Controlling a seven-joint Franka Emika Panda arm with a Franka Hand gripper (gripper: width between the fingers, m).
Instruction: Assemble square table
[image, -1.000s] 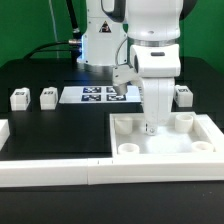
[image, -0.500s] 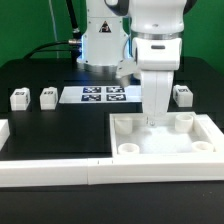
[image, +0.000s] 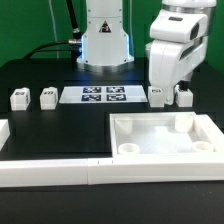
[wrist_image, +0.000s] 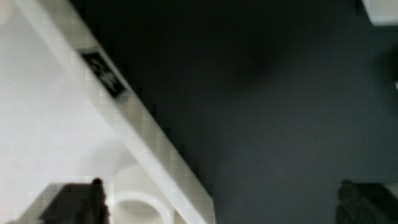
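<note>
Fingers (wrist_image: 71, 204) apart, seemingly; wrist view only

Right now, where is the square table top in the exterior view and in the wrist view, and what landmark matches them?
Exterior view: the square table top lies low, toward the exterior view's right, on the black table.
Wrist view: only a strip of it shows, its rim running diagonally against the black table.
Shared landmark: a round corner socket; which corner the wrist view shows cannot be told.
</note>
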